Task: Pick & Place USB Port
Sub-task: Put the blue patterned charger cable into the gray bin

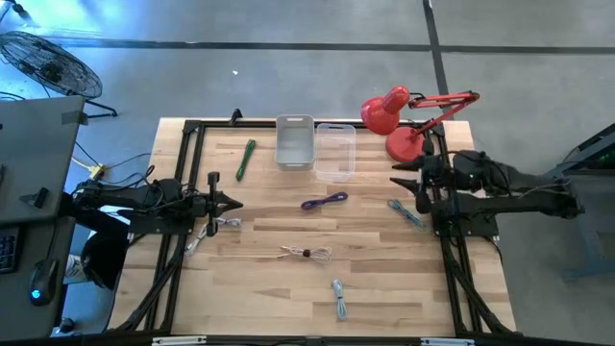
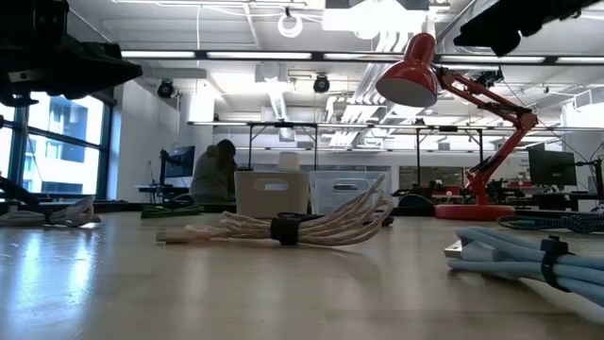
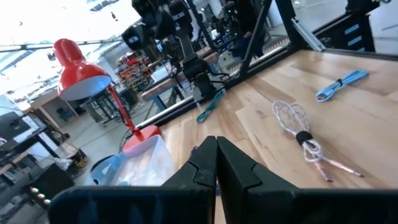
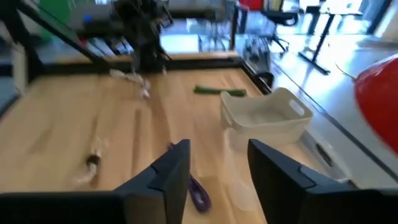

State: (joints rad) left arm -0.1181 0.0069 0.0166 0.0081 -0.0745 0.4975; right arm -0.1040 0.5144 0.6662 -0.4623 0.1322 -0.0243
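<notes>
Currently the left gripper (image 1: 231, 203) hovers at the left of the frame with its fingers pressed together, beside a white bundled cable (image 1: 227, 223). At the right, the right gripper (image 1: 404, 180) has its fingers apart, near a blue cable (image 1: 405, 213). A purple coiled USB cable (image 1: 324, 201) lies in the centre, just below the white plastic bin (image 1: 295, 142) and the clear plastic container (image 1: 335, 152)

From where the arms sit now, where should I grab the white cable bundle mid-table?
Probably at the dark tie around the middle of the white cable bundle, coming straight down. It lies flat, strands gathered tightest there, loose ends splaying sideways. Right gripper is open; left gripper is shut.
</notes>
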